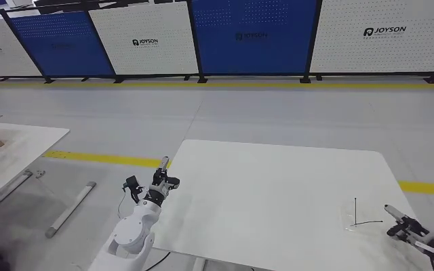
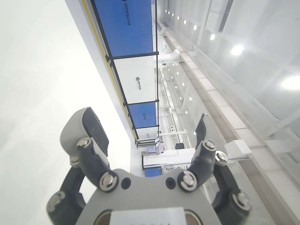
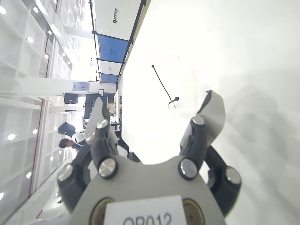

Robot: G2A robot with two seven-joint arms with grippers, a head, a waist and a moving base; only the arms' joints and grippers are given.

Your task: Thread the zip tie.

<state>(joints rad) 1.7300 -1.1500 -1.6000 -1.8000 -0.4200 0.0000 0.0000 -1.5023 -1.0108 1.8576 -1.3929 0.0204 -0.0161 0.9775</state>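
Two thin black plastic zip ties lie crossed in an L on the white rectangular table (image 1: 271,190), near its front right corner. The right gripper (image 1: 389,209) sits at the table's right edge, jaws spread wide, gripping nothing. The left gripper (image 1: 163,164) sits at the table's left edge, jaws likewise released.

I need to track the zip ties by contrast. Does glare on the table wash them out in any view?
Top view: zip ties thin but dark on the evenly lit table. Right wrist view: table glares near-white, zip ties clear dark lines. Left wrist view: ceiling lamps bloom.
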